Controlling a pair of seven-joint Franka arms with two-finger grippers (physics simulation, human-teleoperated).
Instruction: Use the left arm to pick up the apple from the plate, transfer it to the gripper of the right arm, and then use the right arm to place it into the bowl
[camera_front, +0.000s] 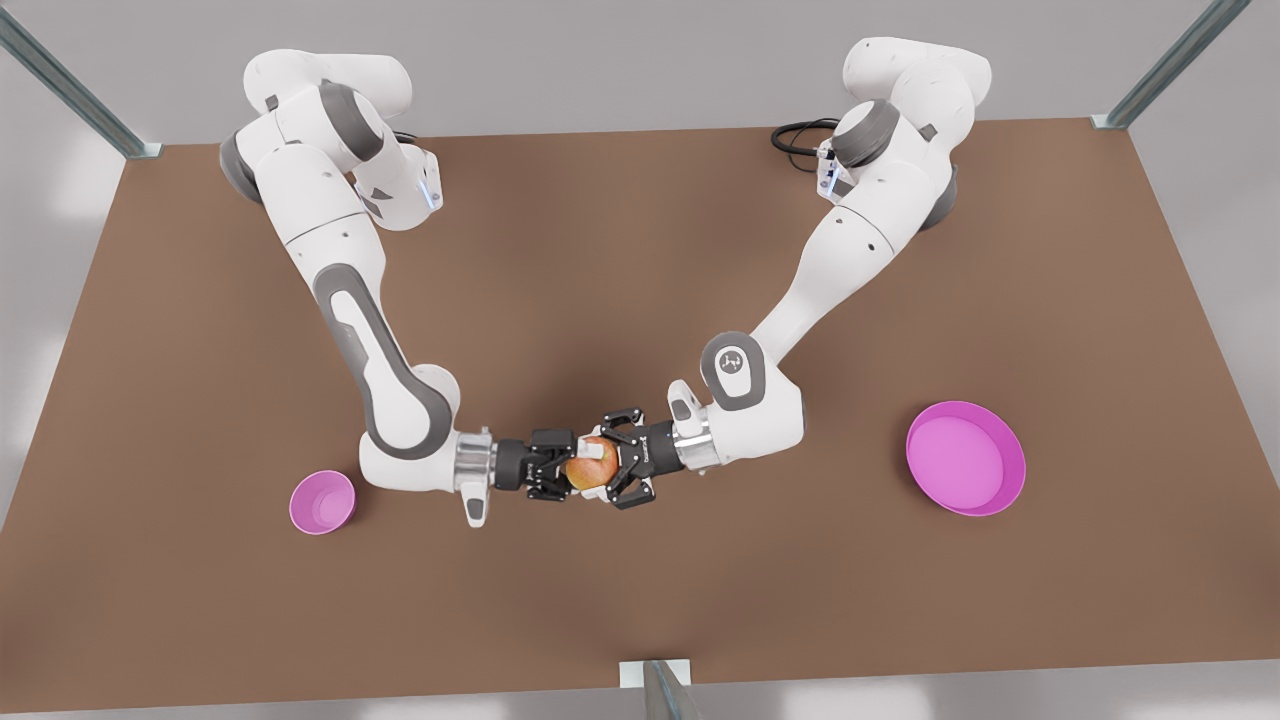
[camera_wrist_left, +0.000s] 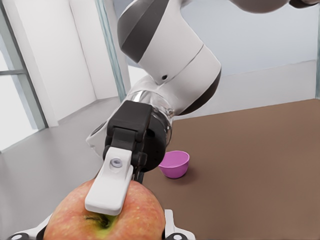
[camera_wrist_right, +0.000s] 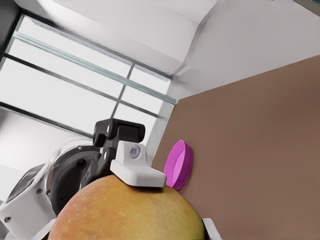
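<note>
Closest of all is the apple (camera_wrist_left: 142, 216), red-orange with some yellow-green, and it is up in the air over the brown table (camera_front: 640, 260), not touching it. Two pincers meet at the apple from opposite sides. The right gripper (camera_front: 572, 466) comes at the apple from the front view's left, on the arm with the shiny silver collar. In the left wrist view one of its white pads (camera_wrist_left: 109, 187) lies flat on the apple near the stem, so its fingers are closed part way and pressed onto the apple. The left gripper (camera_front: 610, 461) comes at the apple from the front view's right. Its black looped fingers reach around the apple, and in the right wrist view one of its pads (camera_wrist_right: 138, 171) sits on the apple's skin, so it grips the apple too. The small deep pink bowl (camera_front: 303, 512) stands on the table well apart from the apple, toward the front view's left. The wide pink plate (camera_front: 1012, 482) lies well apart from the apple on the other side, with nothing on it.
</note>
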